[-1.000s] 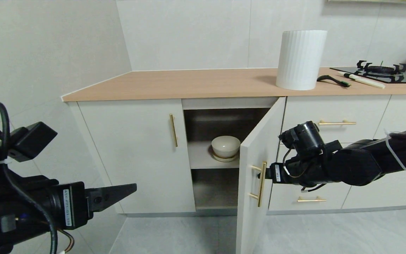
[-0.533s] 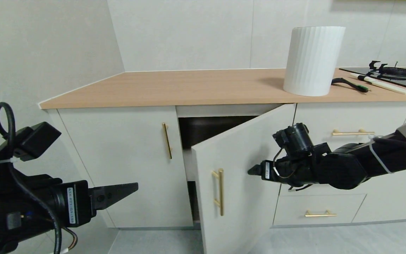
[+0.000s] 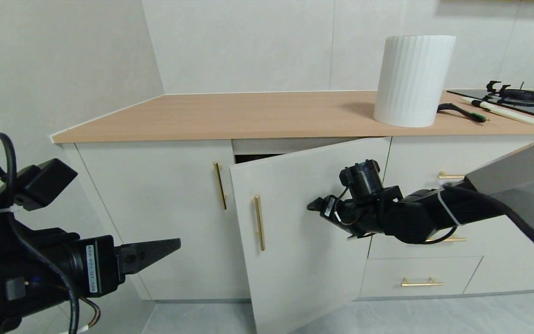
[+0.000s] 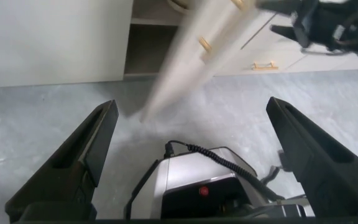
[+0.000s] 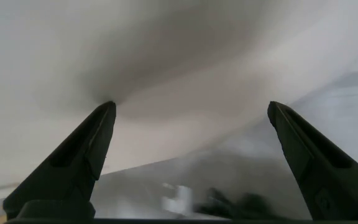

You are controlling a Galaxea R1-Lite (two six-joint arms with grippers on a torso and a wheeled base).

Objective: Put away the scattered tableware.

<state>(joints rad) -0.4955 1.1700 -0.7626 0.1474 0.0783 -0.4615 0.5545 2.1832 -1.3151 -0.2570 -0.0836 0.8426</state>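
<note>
From the head, find the right end effector [image 3: 315,205] tip-first at the flat face of the cabinet door [image 3: 295,241], with the brass handle [image 3: 258,222] off toward the left end effector [image 3: 165,247] and the table [image 3: 230,116] above both. Read the door as a stiff, light, hinged panel, nearly shut. Needs no grasp, only a steady push on the bare face, better toward the handle side for leverage; expect a tip to slide on the smooth paint. From the left wrist, see the left end effector [image 4: 191,106] spread wide and holding nothing, low over the floor [image 4: 241,124], with the cabinet door [image 4: 185,56] beyond its tips and, past that, a sliver of what is likely pale rounded tableware [image 4: 179,4] on the cabinet shelf [image 4: 154,22]. Too little in sight to name the piece; treat as hard, smooth and breakable. From the right wrist, see the right end effector [image 5: 191,104] likewise wide apart and empty, the cabinet door [image 5: 166,62] close ahead of the tips; cannot tell whether touching.
</note>
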